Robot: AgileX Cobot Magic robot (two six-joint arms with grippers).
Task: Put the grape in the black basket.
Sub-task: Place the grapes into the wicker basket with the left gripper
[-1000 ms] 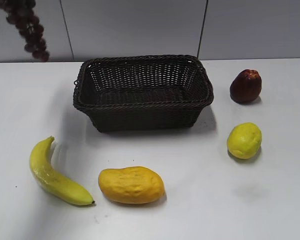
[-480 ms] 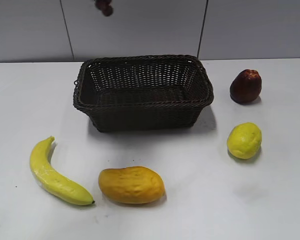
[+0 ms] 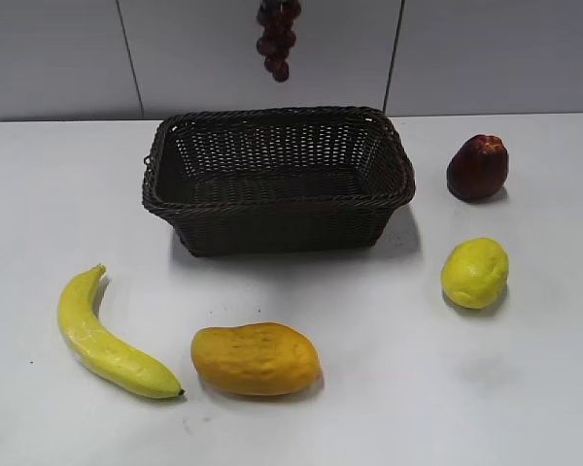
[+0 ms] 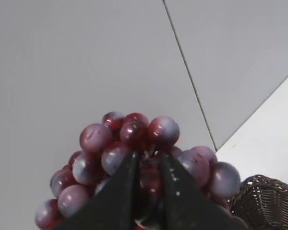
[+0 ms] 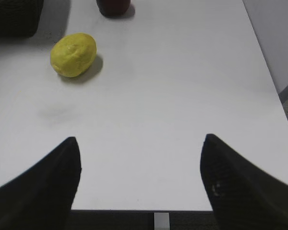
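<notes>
The grape, a bunch of dark purple-red berries, hangs from the top edge of the exterior view, above the back rim of the black basket. In the left wrist view my left gripper is shut on the grape, its two black fingers pinched into the cluster; a corner of the basket shows at the lower right. The basket is empty. My right gripper is open and empty over bare table near the front edge; it is out of the exterior view.
On the white table lie a yellow banana at front left, an orange mango in front of the basket, a lemon at right, also in the right wrist view, and a dark red apple-like fruit at back right.
The grape has travelled from the top left corner rightward along the top edge and now hangs lower, over the basket's back rim. Nothing on the table has moved.
</notes>
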